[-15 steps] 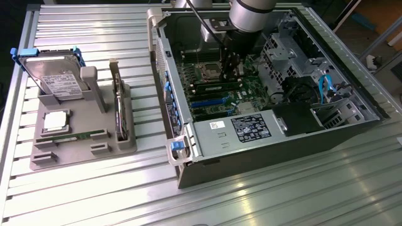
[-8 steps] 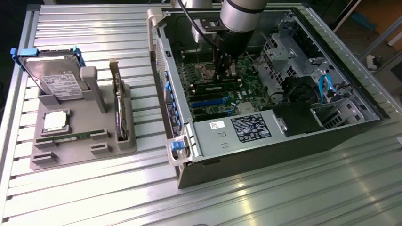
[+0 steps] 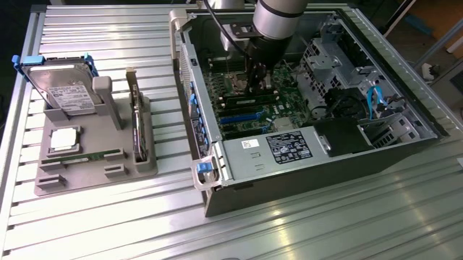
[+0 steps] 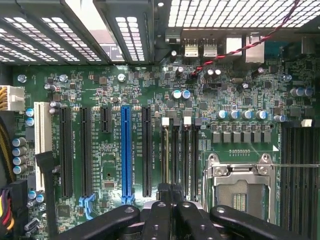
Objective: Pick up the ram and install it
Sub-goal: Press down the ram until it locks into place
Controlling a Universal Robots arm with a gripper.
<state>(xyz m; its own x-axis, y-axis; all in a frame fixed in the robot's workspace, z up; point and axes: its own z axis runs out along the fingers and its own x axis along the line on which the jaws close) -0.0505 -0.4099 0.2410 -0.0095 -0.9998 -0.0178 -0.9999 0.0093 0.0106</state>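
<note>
One ram [image 3: 246, 101] is seen standing on edge in a memory slot of the motherboard [image 4: 100, 85], directly beneath the pincer [image 3: 257, 81]. Its long axis is laid along the slot and parallel to the blue slot [image 4: 125, 150]. In the wrist view the ram [image 4: 165, 155] is shown as a thin strip running away from the pincer [image 4: 170, 197]. The pincer's fingers are drawn together; whether the stick's top edge is touched cannot be told. Empty slots and the processor socket [image 4: 240, 187] are found just beside, with the case walls [image 3: 217, 162] close around. Well apart on the table [image 3: 304, 227], a hard drive [image 3: 62, 89] is held in a grey tray [image 3: 94, 176].
</note>
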